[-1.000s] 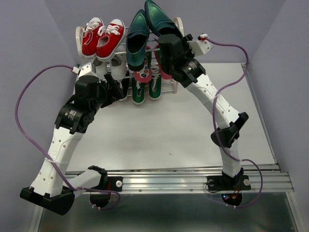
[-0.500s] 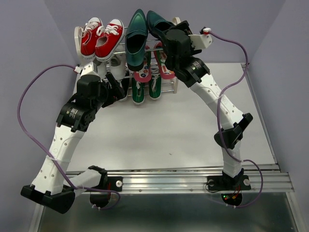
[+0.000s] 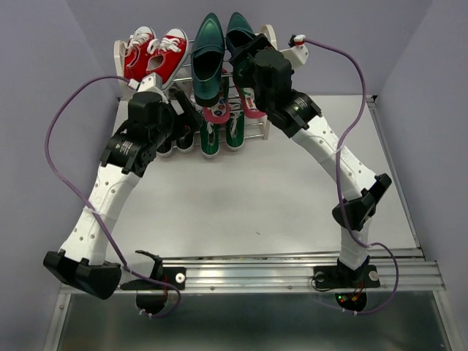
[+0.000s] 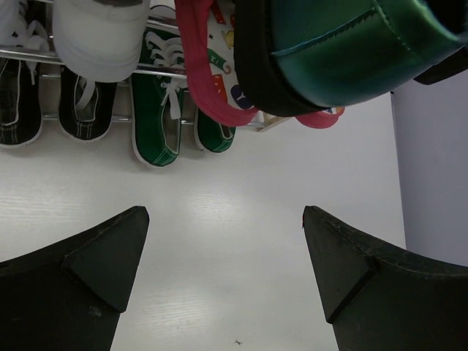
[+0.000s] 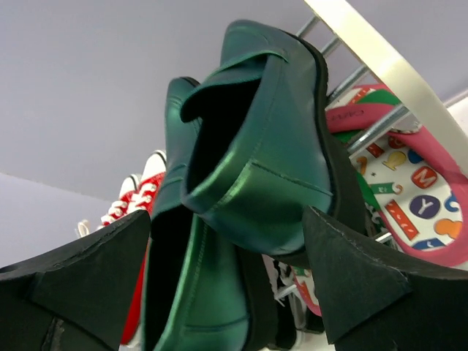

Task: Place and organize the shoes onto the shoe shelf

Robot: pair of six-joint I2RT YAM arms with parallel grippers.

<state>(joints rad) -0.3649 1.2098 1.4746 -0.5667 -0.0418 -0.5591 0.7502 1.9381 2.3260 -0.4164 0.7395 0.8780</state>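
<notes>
Right end effector (image 5: pixel 227 245) now stands with its jaws spread wide, where a second ago we had them clamped on the second loafer (image 5: pixel 270 146) and were carrying it tilted above the rack. That shoe now sits directly ahead of the fingers, between them but with a gap on each side, so we read it as released. It lies on the top tier of the shoe shelf (image 5: pixel 380 58), touching the first loafer (image 5: pixel 183 292) to the left of the end effector, and in the wrist view it seems to lean a little toward that one.

Below the right end effector we see the flip-flops (image 5: pixel 417 197) on the middle tier. The left end effector (image 4: pixel 223 241) has moved up closer to the rack and hangs open with nothing in it; the green sneakers (image 4: pixel 164 110) stand ahead of it on the lowest tier, heels toward the bench (image 4: pixel 241 219).

With all six pairs on the rack, we judge the placing essentially done; what is left is to back the right arm straight out without nudging the loafer, and perhaps to square it up
</notes>
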